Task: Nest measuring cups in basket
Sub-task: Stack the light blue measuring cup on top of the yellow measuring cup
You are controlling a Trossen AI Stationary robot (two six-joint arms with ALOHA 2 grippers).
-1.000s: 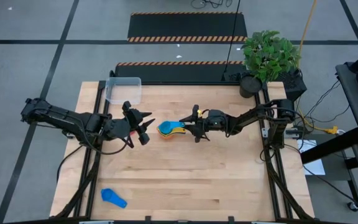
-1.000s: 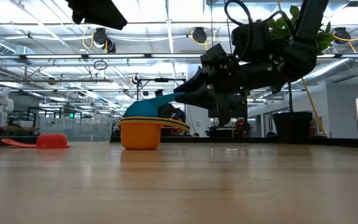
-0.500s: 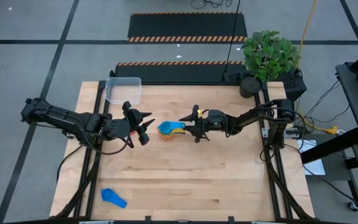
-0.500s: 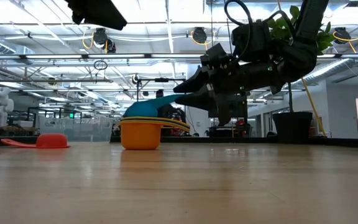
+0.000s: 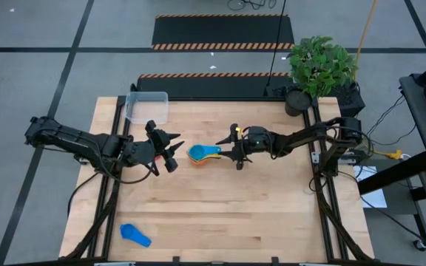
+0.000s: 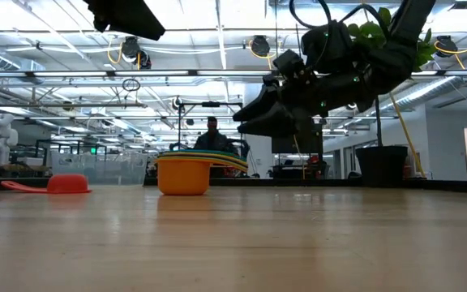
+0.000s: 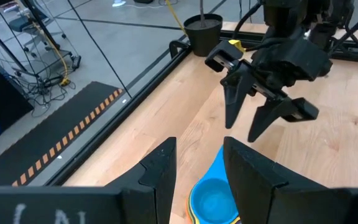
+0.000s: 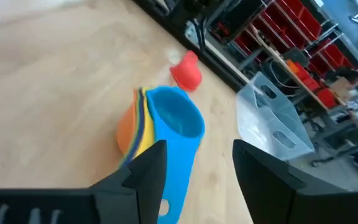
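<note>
A nested stack of measuring cups (image 5: 203, 153) stands at the table's middle: orange at the bottom, yellow between, light blue on top (image 8: 166, 121). My right gripper (image 5: 224, 151) hovers open just right of it and above it (image 6: 240, 123), over the blue handle (image 8: 174, 180). My left gripper (image 5: 177, 151) waits open on the stack's left (image 7: 197, 146). A red cup (image 8: 187, 73) lies on the wood left of the stack (image 6: 67, 183). Another light blue cup (image 5: 134, 235) lies near the front left corner. The clear basket (image 5: 146, 107) stands at the far left.
A black plant pot (image 5: 296, 100) with a green plant stands at the table's far right corner. Bare wood stretches across the near half of the table. A person (image 6: 212, 134) shows in the room behind the stack.
My right gripper has opened and let go of the light blue cup's handle, then drawn slightly toward the table's right edge. The blue cup, tilted with its handle raised before, has dropped level into the stack.
</note>
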